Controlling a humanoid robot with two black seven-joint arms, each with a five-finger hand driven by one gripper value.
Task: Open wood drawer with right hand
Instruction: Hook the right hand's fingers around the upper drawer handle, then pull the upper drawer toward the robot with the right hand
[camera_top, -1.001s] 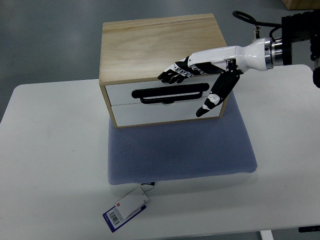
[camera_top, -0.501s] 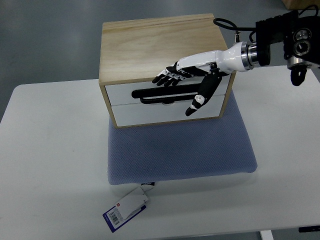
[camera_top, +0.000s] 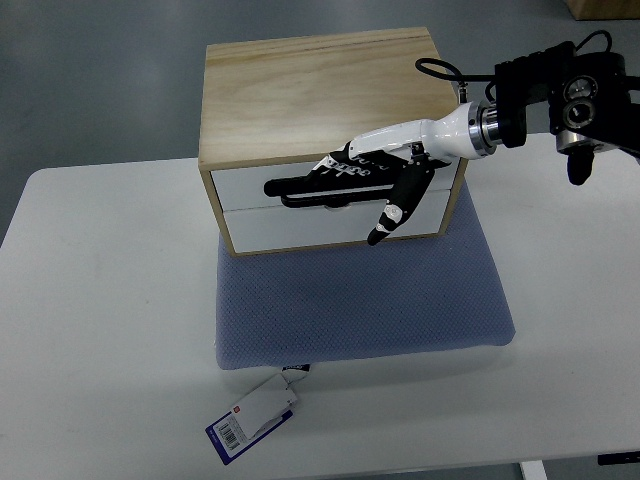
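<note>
A light wood box (camera_top: 318, 92) with a white drawer front (camera_top: 330, 205) stands at the back of the table, its front edge on a blue mat (camera_top: 360, 295). A black slot handle (camera_top: 300, 187) runs across the drawer's upper part. My right hand (camera_top: 355, 178) comes in from the right and lies flat against the drawer front. Its black fingers (camera_top: 335, 167) rest over the handle slot, spread and holding nothing, and the thumb (camera_top: 385, 225) points down across the lower panel. The drawer looks closed.
The box and mat sit on a white table (camera_top: 110, 300). A white and blue tag (camera_top: 252, 418) lies at the mat's front left corner. My right forearm (camera_top: 560, 95) with its black cable hangs over the table's back right.
My right hand has slid left and lower, from the box's top edge down onto the drawer front, with the fingers now over the handle slot. The drawer has not moved.
</note>
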